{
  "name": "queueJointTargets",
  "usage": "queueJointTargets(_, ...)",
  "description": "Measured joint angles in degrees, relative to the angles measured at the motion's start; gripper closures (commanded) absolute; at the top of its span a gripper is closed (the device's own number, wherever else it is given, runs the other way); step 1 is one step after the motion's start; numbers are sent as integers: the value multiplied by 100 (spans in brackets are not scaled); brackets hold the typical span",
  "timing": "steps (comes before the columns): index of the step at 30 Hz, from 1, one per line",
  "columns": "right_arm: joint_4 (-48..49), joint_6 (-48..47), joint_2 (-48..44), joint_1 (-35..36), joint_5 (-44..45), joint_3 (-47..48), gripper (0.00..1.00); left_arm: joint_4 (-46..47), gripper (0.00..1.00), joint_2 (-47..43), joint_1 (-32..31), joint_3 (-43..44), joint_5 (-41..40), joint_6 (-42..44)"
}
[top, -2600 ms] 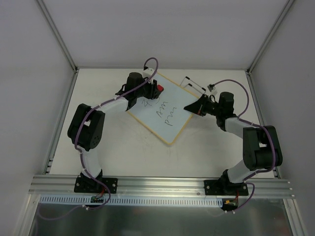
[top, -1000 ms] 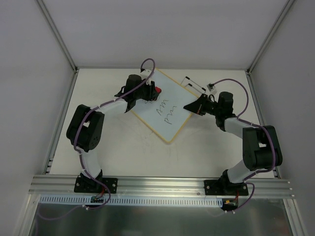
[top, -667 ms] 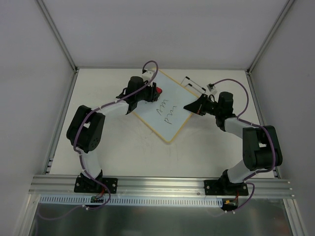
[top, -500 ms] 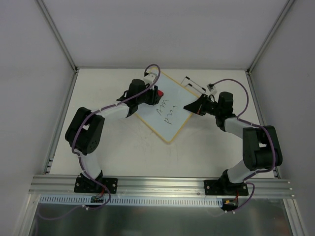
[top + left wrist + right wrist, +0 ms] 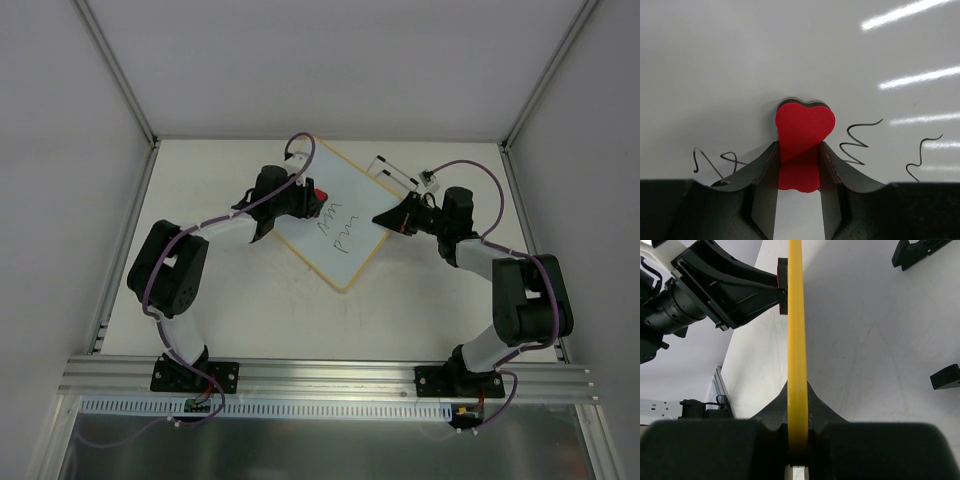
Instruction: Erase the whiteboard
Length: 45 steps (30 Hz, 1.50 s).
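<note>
My left tool [image 5: 799,152] is clamped on the red eraser [image 5: 805,124], my right tool [image 5: 797,392] on the whiteboard [image 5: 350,265] frame; pressing hard could wrench it loose.

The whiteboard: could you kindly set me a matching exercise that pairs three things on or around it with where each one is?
Things:
A. red eraser
B. whiteboard frame
C. black scribbles

Places:
1. clamped in the right end effector
2. clamped in the left end effector, tip at the white surface
3. drawn on the white surface, on both sides of the eraser

Pairs: A-2, B-1, C-3.
</note>
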Motion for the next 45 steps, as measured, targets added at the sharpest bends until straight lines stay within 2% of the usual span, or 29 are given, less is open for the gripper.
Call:
queueJointTargets(9,98,-192,0,33,-87,0,100,-415,100,70,1084,-203,286,-435)
queueJointTargets(14,94,-258,0,33,-90,0,100,-439,100,267,1305,-105,348,-555)
queueJointTargets(24,-120,-468,2,33,-173,0,100,-317,100,509,1259,136,452,-704)
queueJointTargets(35,-188,-365,52,-26,-57,0,100,-313,100,649,415,597,354,-699)
queueJointTargets(45,-208,-356,52,-28,-44,-2,100,-323,100,636,317,649,284,-695)
